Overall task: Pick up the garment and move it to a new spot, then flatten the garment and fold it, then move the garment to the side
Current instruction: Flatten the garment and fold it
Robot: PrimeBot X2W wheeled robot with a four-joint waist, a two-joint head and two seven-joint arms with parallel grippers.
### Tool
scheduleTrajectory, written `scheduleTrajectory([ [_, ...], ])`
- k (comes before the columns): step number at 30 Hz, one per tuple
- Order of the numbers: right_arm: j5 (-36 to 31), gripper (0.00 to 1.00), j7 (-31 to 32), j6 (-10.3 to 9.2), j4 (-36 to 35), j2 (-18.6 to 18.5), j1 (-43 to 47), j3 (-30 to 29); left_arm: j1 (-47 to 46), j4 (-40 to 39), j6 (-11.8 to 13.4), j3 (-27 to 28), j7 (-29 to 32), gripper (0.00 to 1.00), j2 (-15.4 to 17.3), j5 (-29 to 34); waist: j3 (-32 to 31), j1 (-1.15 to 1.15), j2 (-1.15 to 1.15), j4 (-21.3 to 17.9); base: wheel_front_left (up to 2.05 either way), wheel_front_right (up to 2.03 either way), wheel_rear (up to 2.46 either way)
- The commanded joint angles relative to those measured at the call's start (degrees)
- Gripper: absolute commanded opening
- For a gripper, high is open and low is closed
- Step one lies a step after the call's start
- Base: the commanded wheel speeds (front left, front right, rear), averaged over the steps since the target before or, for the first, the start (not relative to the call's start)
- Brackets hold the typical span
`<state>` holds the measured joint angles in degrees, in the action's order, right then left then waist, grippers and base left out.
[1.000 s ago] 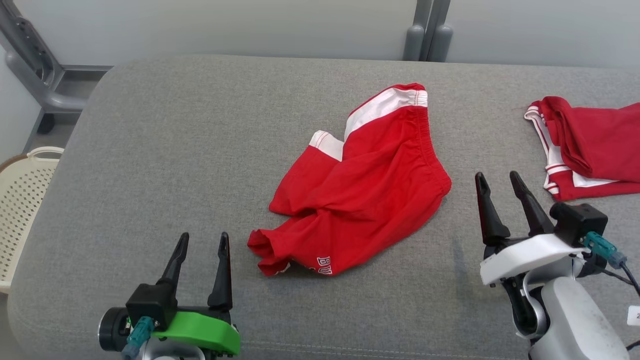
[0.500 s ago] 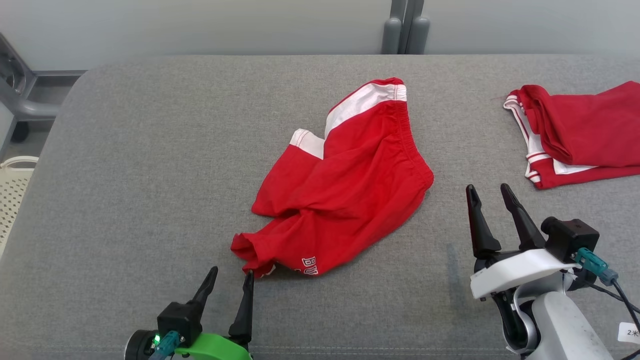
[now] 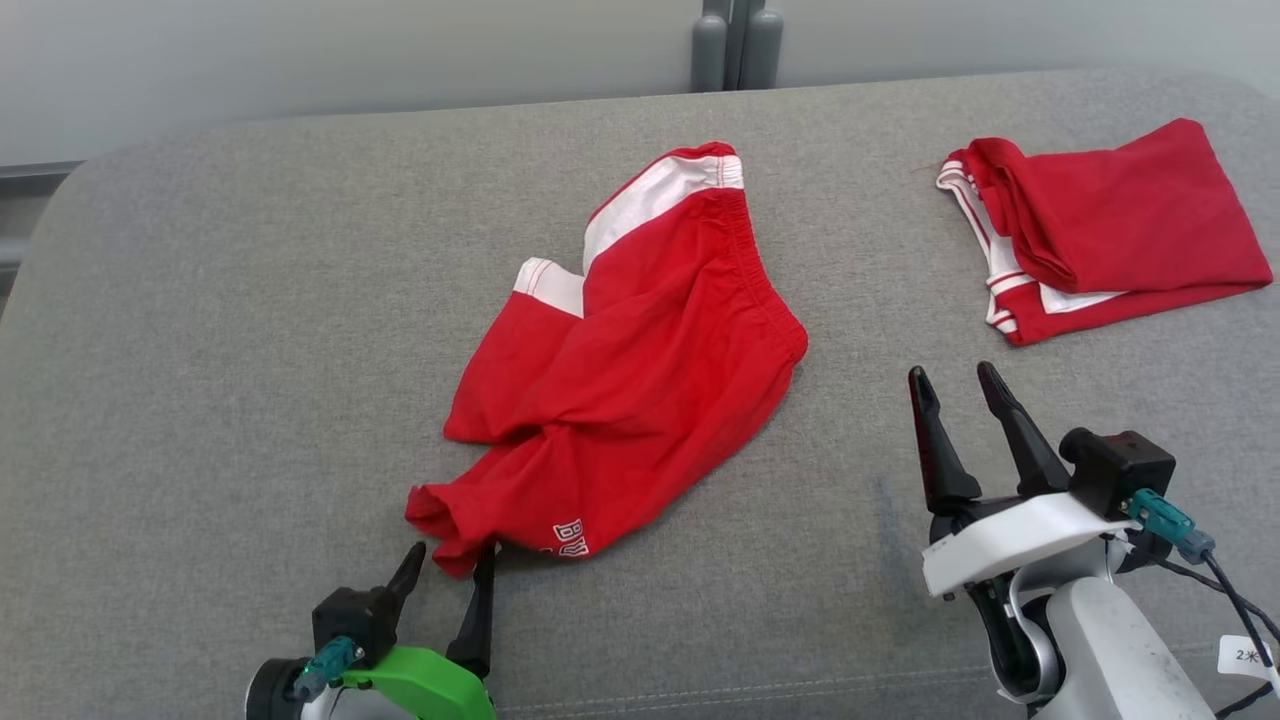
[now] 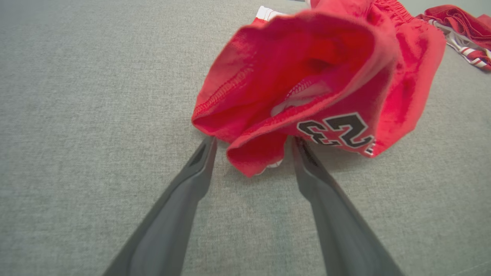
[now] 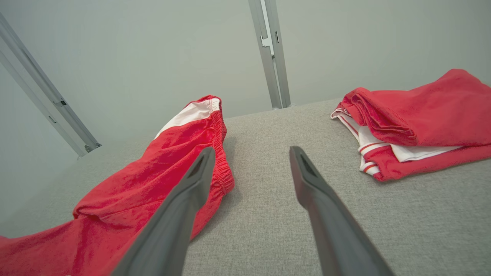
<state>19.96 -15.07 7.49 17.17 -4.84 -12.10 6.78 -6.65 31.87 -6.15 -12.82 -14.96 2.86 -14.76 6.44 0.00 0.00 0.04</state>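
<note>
Left gripper [image 3: 450,560] wide, tips straddling the near hem of the shorts [image 3: 620,380]. Right gripper [image 3: 950,375] wide, empty, to their right.

Folded red clothing [image 3: 1100,225]: far right, white striped trim, lying on the tabletop.
Tabletop [image 3: 220,330]: grey fabric cover, rounded far corners.
Wall [image 3: 350,50]: pale, behind.
Grey post [image 3: 735,45]: far edge, middle.

Grey upholstered surface [image 3: 250,330], pale wall [image 5: 153,50] behind.

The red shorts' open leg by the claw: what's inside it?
In the leg opening of the red shorts, a patch of white fabric shows; folds hide whatever lies deeper.
</note>
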Motion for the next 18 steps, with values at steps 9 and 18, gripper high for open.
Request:
scheduleTrajectory([
  [9,0.2,1.0,-0.2,0.0,0.2,-0.3,0.2,-0.3,-4.1,5.5,-1.1,1.2,-0.2,0.0,0.1,-0.9,0.8,0.0,0.0,-1.7,0.0,0.0,0.0],
  [18,0.6,1.0,-0.2,0.0,0.9,0.1,1.4,-0.1,-1.1,-0.7,-1.3,-1.1,-0.2,0.0,0.8,-1.8,-0.8,0.0,0.0,1.7,0.0,0.0,0.0],
])
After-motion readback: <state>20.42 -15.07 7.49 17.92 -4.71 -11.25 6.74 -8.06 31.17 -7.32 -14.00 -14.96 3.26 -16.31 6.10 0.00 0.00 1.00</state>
